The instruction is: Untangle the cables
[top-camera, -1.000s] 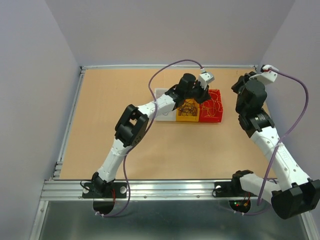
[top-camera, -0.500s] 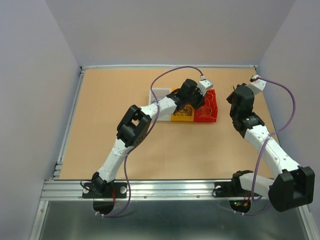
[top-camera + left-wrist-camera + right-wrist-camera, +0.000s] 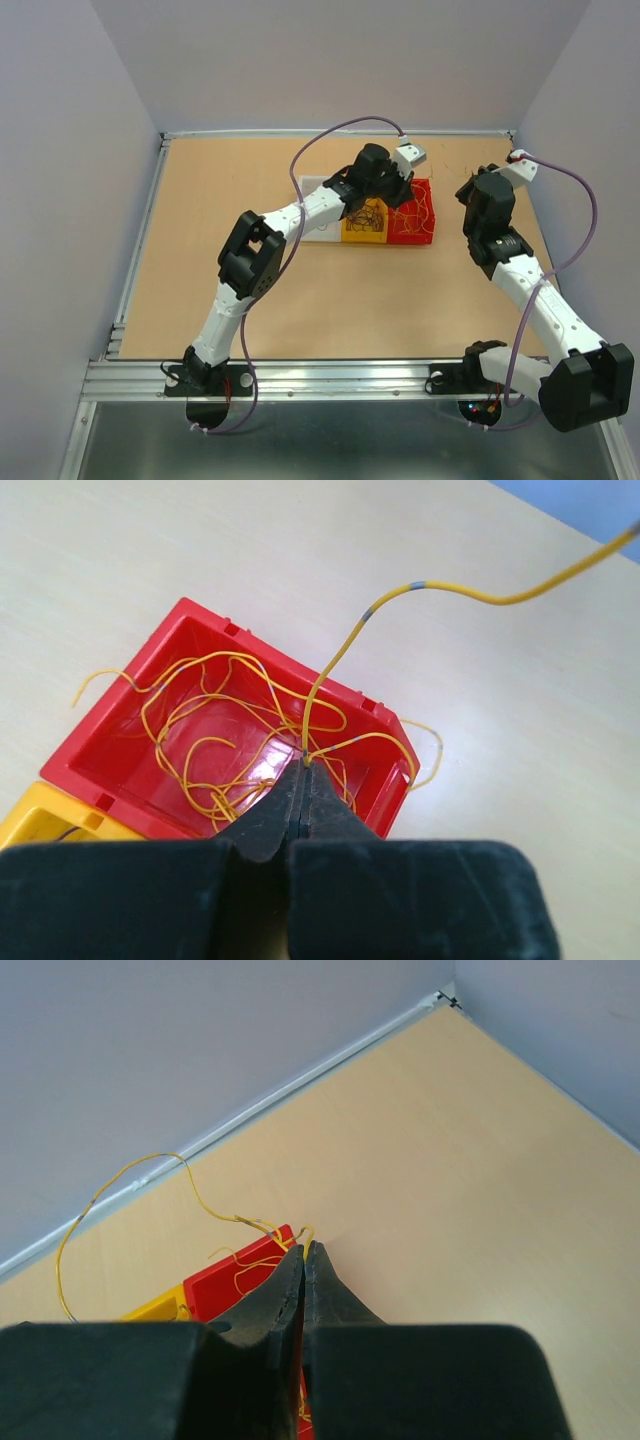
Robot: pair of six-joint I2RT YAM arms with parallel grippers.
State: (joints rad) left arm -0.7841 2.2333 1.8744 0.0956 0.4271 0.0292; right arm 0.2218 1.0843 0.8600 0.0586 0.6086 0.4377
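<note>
Left gripper (image 3: 303, 768), black tapered jaws pinched on hair-thin yellow cable (image 3: 336, 664), glossy red plastic bin (image 3: 115, 735) of curly yellow strands (image 3: 200, 742) just beyond tips, right gripper (image 3: 305, 1250) clamped on same cable.

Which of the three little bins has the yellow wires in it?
The red bin, at the right end of the row. Yellow wires curl inside it, while the yellow bin beside it holds dark wires.

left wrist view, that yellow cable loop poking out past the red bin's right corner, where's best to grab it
Probably the outer bend of the loop, from above: it arcs clear of the red bin rim over bare table, away from the tangle inside.
</note>
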